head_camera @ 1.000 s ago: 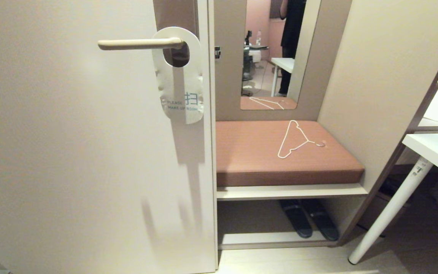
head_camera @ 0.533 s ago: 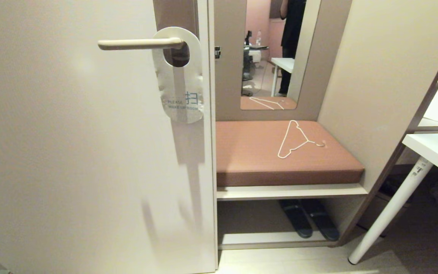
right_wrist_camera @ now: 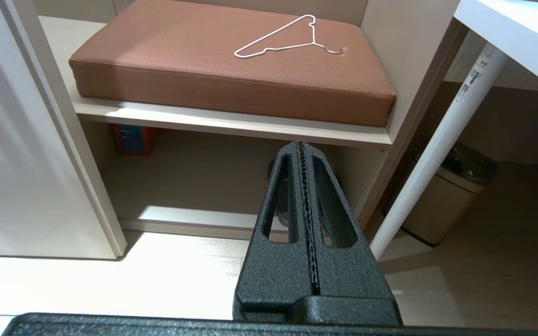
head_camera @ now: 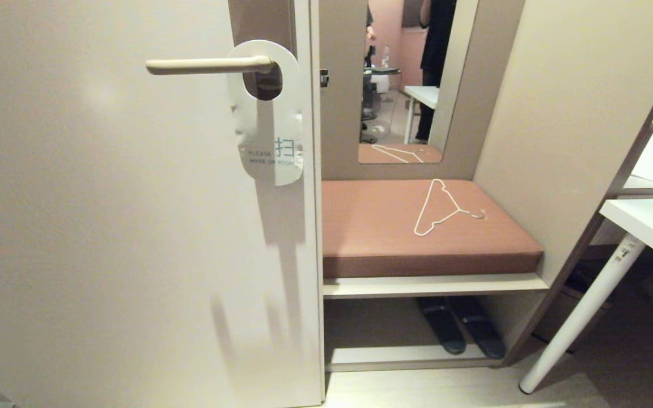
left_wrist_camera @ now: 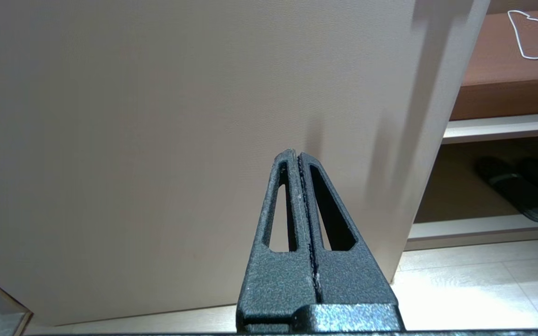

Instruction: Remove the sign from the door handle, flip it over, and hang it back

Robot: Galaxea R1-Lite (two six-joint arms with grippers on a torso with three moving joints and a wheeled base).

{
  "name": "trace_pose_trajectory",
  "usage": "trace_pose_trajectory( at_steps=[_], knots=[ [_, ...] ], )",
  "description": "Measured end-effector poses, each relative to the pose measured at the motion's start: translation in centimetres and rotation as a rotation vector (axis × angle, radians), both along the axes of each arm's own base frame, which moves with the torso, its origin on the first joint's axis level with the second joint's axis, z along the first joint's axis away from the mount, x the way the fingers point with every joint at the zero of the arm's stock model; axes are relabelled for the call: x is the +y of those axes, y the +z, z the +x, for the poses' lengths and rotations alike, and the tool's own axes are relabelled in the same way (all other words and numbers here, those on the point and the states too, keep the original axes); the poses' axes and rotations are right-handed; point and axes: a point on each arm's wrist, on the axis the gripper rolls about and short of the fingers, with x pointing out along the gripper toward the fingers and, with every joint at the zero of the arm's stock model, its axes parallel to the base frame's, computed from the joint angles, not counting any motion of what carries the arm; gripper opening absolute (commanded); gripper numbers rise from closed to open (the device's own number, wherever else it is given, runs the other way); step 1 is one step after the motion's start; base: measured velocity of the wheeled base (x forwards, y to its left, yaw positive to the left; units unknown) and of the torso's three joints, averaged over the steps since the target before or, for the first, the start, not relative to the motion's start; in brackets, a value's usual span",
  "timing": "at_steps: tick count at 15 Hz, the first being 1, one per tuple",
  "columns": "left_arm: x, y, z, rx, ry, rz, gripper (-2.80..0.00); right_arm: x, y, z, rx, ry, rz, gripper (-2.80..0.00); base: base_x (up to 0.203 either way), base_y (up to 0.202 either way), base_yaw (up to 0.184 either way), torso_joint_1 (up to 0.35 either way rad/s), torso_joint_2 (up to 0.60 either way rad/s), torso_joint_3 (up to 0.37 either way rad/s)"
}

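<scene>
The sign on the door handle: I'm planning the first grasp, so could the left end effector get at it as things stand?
Probably yes. The sign hangs free on the door handle, nothing before it. The left end effector, shut, sits low facing the bare door, so it must rise and open.

The sign has swung slightly on the door handle — a person appears in the mirror.

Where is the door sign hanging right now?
In the head view the sign hangs on the door handle, upper left, white face out, near the door's edge beside the brown cushion.
</scene>
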Motion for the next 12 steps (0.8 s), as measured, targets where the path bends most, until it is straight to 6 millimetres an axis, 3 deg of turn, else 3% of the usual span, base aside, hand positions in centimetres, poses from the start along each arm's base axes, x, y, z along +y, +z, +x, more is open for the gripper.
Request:
trace_pose_trajectory(
  at_steps=[12],
  knots=[
    [0.0,0.01,0.0,-0.001,0.001,0.0,-2.8,0.0,0.0,0.0,0.0,0.0,0.0,-2.8,0.0,0.0,0.0,0.0,0.0,0.0]
  ],
)
